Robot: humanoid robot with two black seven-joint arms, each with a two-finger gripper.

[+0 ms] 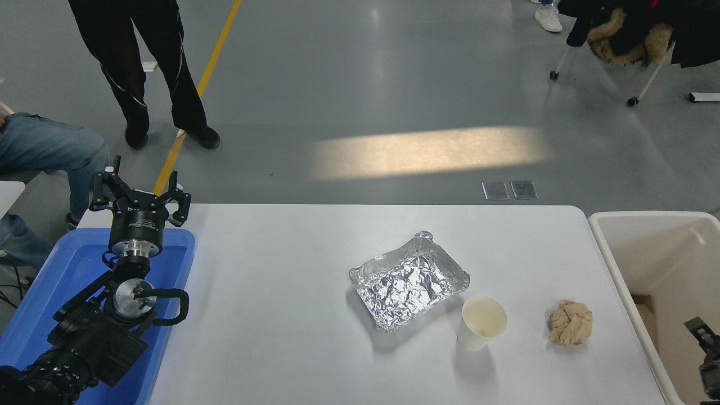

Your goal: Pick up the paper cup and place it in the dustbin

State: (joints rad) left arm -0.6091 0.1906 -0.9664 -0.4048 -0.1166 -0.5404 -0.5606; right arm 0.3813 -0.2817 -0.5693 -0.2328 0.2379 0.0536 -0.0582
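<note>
White surface (270, 315) carries the upright paper cup (482, 322) near right of centre, light and crushable, probably best pinched gently across its mid-wall; left end effector (139, 198) parked spread wide, right end effector's (707, 349) state unclear.

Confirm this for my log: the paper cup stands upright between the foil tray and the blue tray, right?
Not quite. The head view shows the paper cup upright between the foil tray and the crumpled paper ball, not the blue tray.
</note>
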